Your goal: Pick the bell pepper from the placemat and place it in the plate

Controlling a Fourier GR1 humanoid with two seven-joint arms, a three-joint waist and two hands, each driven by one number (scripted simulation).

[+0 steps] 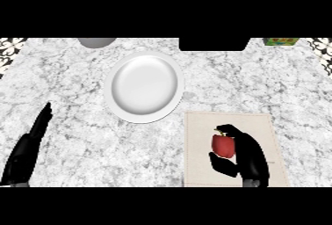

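R black hand [246,154] curls round red bell pepper [224,146] over beige cloth placemat [202,125], prob. gripping to carry it to white round plate [115,94].

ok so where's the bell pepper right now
Head view, lower right: the bell pepper is over the placemat, held in the right hand; the plate is up-left of it.

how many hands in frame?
2. Left hand at lower left, fingers straight, holding nothing. Right hand at lower right over the placemat, curled round the red bell pepper. Neither is hidden.
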